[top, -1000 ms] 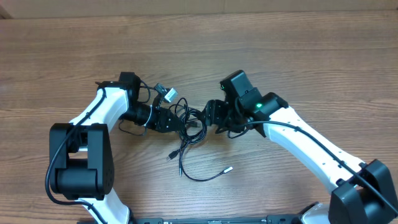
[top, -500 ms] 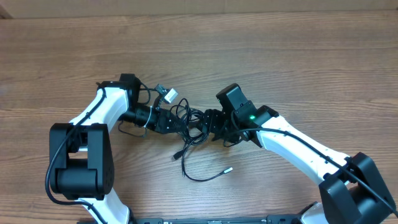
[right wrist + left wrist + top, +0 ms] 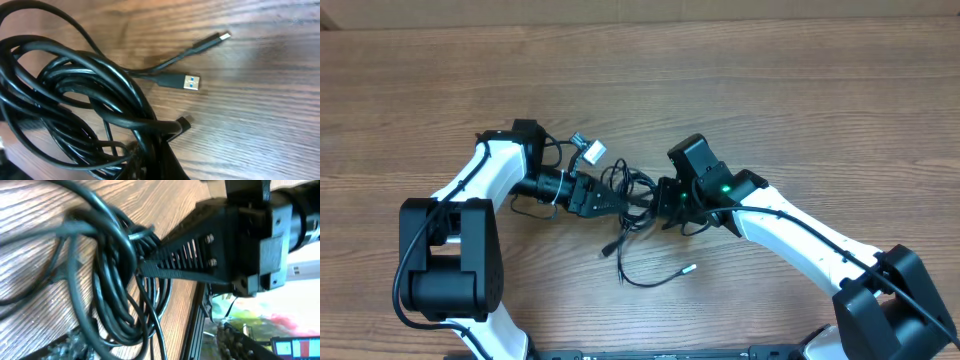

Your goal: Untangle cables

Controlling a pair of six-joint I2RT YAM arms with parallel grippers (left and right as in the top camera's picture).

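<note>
The cables are thin black cords in a tangled bundle at the table's middle, between both grippers. One loose cord loops toward the front and ends in a silvery tip. My right gripper is shut on the right side of the bundle. The right wrist view shows its dark fingers clamped over cords, with a USB plug lying beyond. My left gripper stands open at the bundle's left side. Coils of the cables lie between its spread fingers in the left wrist view, where the right gripper's ribbed finger reaches in.
A small grey-white camera is mounted on the left wrist. A second plug end rests in front of the bundle. The wooden table stretches wide behind and to both sides.
My right gripper has shut on the cable bundle. My left gripper has opened and let go of it. The loose cord at the front has shifted slightly right.
</note>
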